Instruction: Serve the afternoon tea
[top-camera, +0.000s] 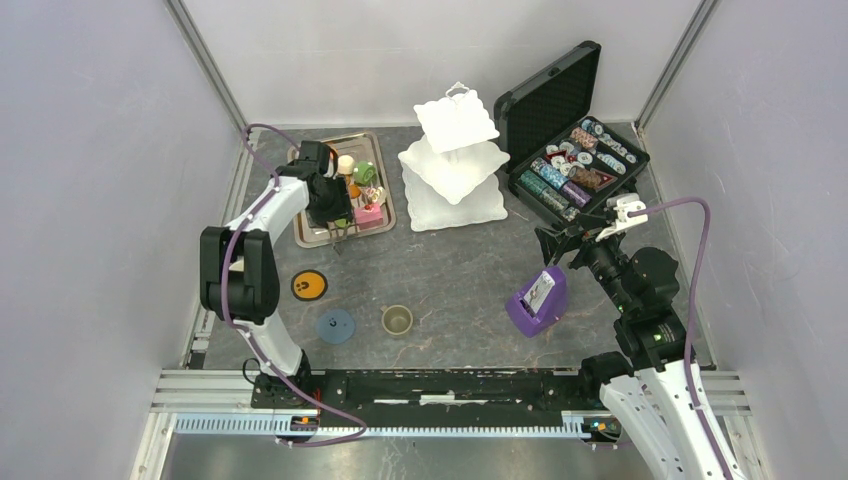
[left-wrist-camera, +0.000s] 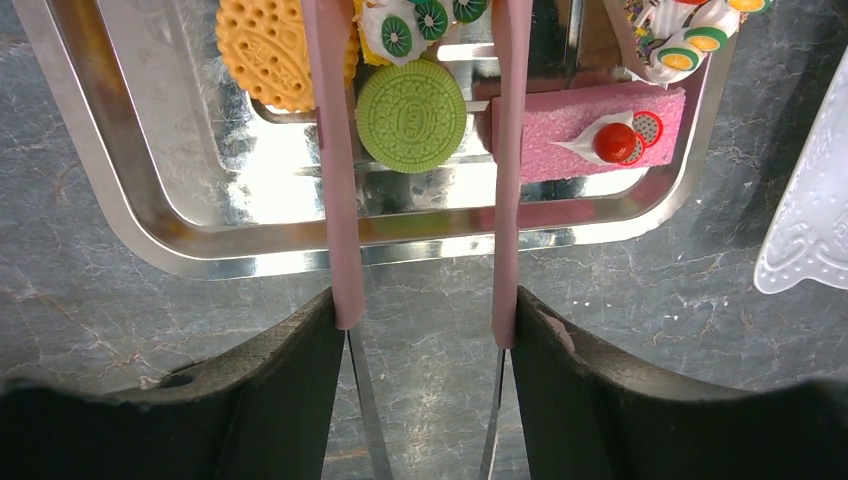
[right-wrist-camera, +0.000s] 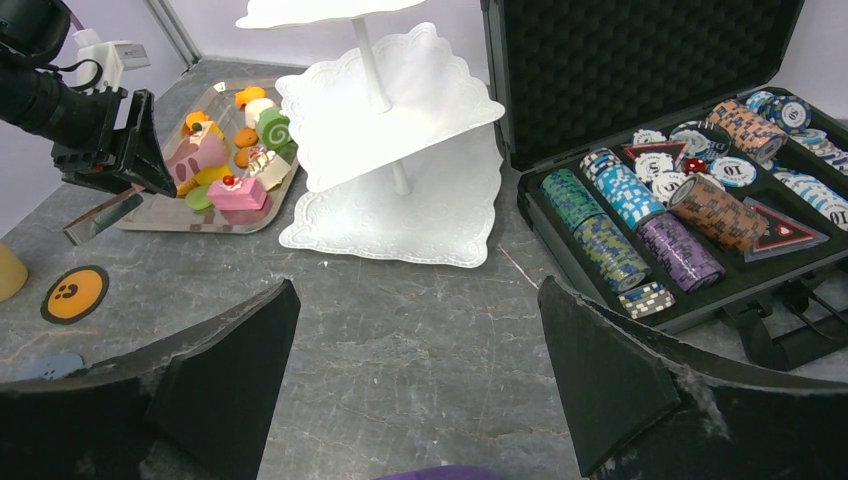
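Top external view, with both wrist views.

- **Stand:** One white three-tier stand (top-camera: 455, 165), all tiers bare, sits at the middle of the table's (top-camera: 460, 280) far edge. It looks stiff, light and top-heavy, so it is best left in place or lifted by the loop at its top.
- **Tray:** One steel tray (left-wrist-camera: 250, 250) lies in the far left corner. It is smooth and probably slippery under its load.
- **Pastries:** The toy pastries on the tray overlap, so no full count is possible. There is at least one pink cake slice (left-wrist-camera: 570, 135), one orange biscuit (left-wrist-camera: 265, 50), one green sandwich biscuit (left-wrist-camera: 410, 115) and several cream-topped pieces. They are likely light and rigid. The round biscuits are best pinched across their width, the slice across its long sides.
- **Left hand:** The left hand (left-wrist-camera: 425, 310), about half closed, grips one pair of tongs (left-wrist-camera: 335, 200). The pink tips stand either side of the green sandwich biscuit; whether they touch it cannot be told.
- **Right hand:** The right hand (right-wrist-camera: 415, 330), spread wide and empty, hovers near the right edge.
- **Mug:** One yellow mug (right-wrist-camera: 6, 272) shows only as a sliver.
- **Cup:** One olive cup (top-camera: 397, 320) stands toward the near edge. It is probably light and suits a rim grip.
- **Coasters:** Left of the cup lie two, an orange coaster (top-camera: 309, 285) and a blue coaster (top-camera: 335, 326). They are thin and flat, and can be lifted only by an edge.
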